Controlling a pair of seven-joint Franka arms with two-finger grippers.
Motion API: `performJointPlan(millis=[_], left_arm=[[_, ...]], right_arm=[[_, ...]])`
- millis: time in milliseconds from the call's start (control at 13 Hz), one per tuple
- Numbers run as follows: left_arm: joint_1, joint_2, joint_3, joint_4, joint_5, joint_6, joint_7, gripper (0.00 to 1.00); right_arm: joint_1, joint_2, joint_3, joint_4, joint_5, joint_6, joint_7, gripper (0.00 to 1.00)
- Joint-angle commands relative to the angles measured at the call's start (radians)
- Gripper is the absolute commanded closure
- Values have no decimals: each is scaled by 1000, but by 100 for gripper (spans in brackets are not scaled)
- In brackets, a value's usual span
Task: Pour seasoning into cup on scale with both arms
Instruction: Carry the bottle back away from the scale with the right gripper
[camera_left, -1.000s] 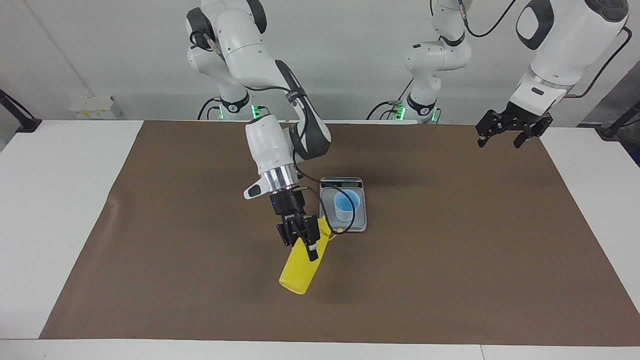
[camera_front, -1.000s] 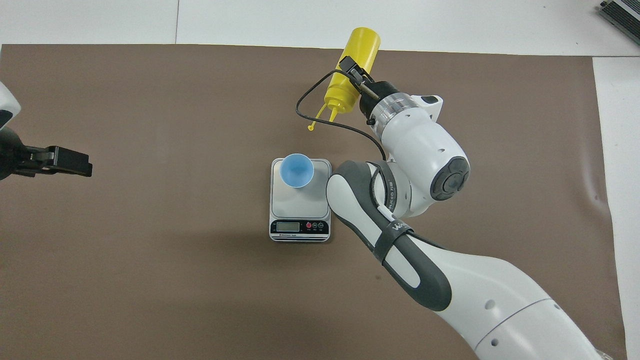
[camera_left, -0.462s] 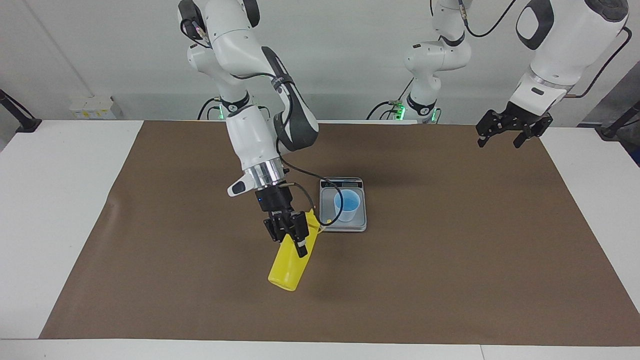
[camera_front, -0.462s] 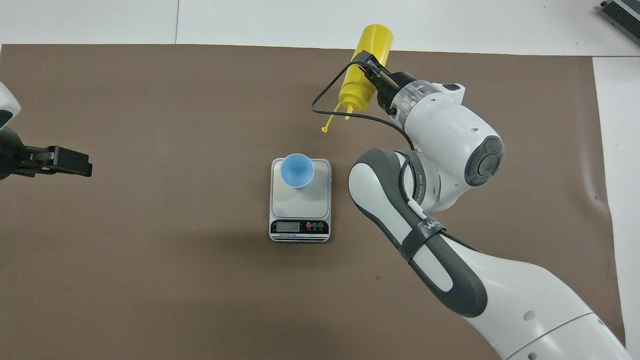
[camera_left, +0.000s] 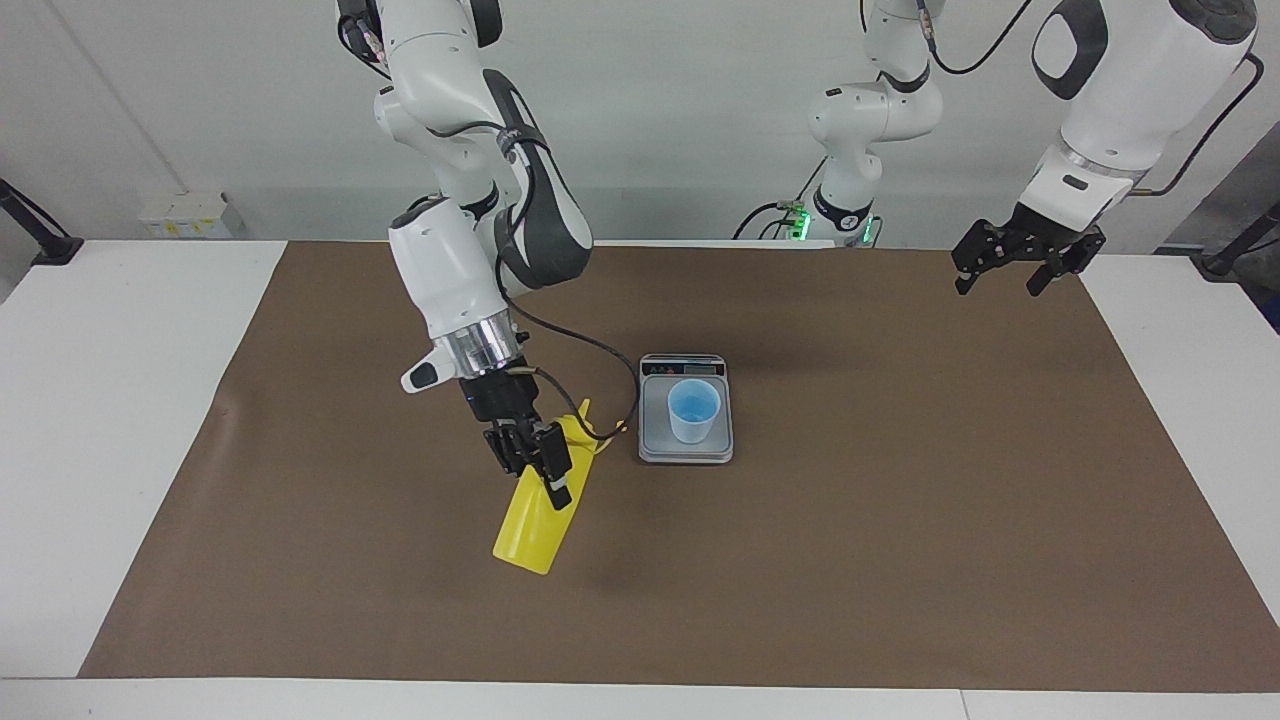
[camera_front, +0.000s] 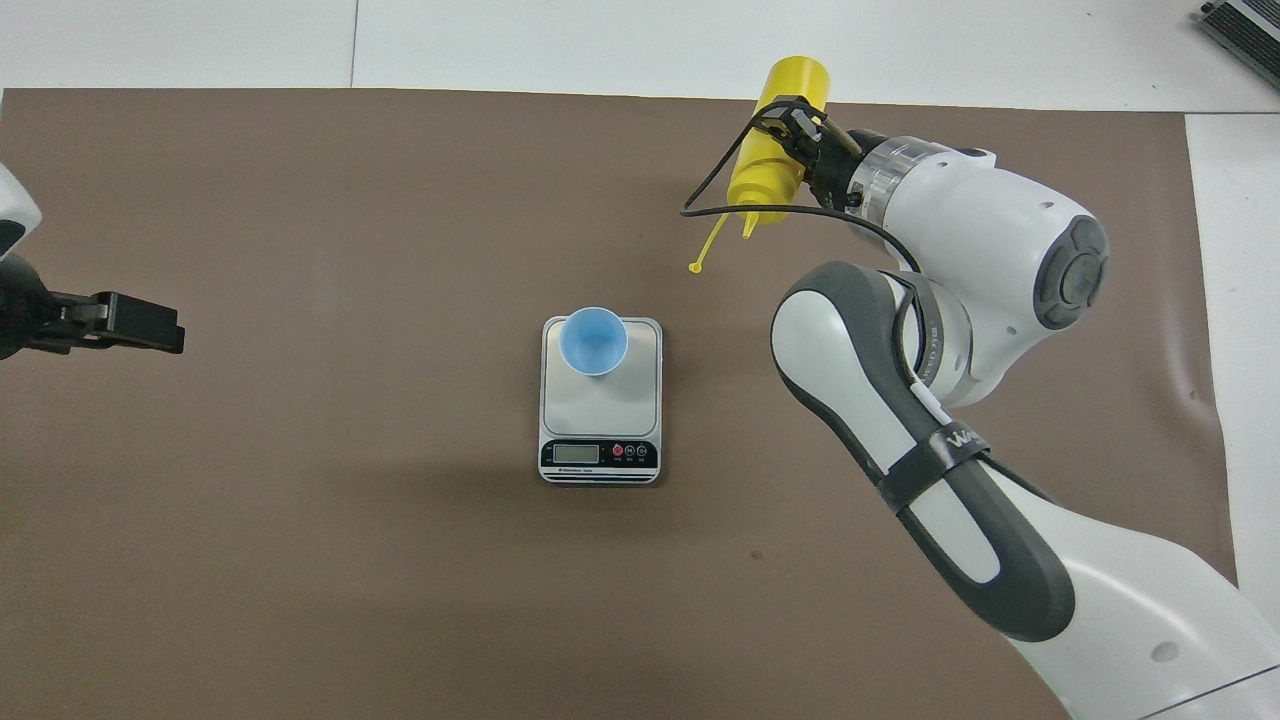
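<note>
Now the right jaws (camera_left: 538, 470) clench the tilted bottle (camera_left: 535, 515) over the worktop, beside the scale (camera_left: 686, 452); nozzle is moving away from the cup (camera_left: 694, 411) (left jaws (camera_left: 1010, 268) wait released).

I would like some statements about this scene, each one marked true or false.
1. The small pale blue plastic cup stands on the flat silver-grey kitchen scale. True.
2. The right gripper holds the yellow plastic squeeze bottle. True.
3. The bottle's nozzle is over the cup. False: it is beside the scale, toward the right arm's end.
4. The left gripper holds the cup. False: it waits with fingers open, holding nothing.
5. The bottle is upright. False: it is tilted.
</note>
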Motion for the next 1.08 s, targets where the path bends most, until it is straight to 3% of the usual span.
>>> performJointPlan(millis=[0, 385, 1000], left_arm=[[17, -29, -8, -30, -18, 8, 13, 0], [17, -29, -8, -30, -18, 8, 13, 0], [17, -28, -8, -30, -18, 8, 13, 0]], right_arm=[[-8, -55, -42, -12, -67, -121, -14, 100], [-8, -104, -119, -10, -162, -316, -2, 100], [-43, -152, -231, 13, -159, -726, 173, 100]])
